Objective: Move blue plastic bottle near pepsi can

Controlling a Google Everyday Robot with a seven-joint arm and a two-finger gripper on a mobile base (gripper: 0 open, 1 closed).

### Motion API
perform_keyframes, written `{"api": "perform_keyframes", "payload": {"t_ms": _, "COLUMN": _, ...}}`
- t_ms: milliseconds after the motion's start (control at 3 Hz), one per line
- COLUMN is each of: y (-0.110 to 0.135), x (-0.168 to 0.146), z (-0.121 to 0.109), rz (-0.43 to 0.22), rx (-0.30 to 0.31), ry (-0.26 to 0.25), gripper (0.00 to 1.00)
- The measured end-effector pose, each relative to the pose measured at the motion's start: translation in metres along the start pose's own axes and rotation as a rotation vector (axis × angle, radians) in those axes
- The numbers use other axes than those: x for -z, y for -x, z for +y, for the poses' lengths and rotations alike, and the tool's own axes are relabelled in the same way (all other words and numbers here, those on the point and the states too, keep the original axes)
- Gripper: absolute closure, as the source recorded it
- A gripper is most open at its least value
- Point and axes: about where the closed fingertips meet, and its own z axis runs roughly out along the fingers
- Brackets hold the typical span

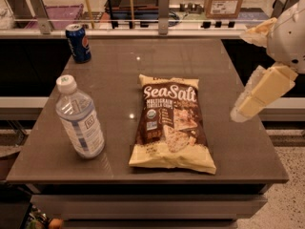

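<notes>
The blue plastic bottle (80, 119) is clear with a white cap and a pale blue label. It stands upright near the front left of the dark table (190, 56). The pepsi can (78, 43) stands at the table's far left corner, well behind the bottle. My gripper (242, 75) hangs over the table's right edge, far to the right of both. Its cream fingers (261, 93) are spread apart and hold nothing.
A Sea Salt chip bag (170, 123) lies flat in the middle of the table, between the bottle and my gripper. A railing and a counter with a cardboard box (225, 0) run behind the table. The floor shows at the lower right.
</notes>
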Motion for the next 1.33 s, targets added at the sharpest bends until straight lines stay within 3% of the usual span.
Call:
{"api": "perform_keyframes", "payload": {"t_ms": 1000, "y": 0.099, "x": -0.051, "z": 0.041, "rz": -0.514, "rx": -0.013, "ry": 0.056, "gripper": 0.00}}
{"api": "perform_keyframes", "payload": {"t_ms": 1333, "y": 0.124, "x": -0.070, "z": 0.048, "rz": -0.639, "rx": -0.043, "ry": 0.081, "gripper": 0.00}}
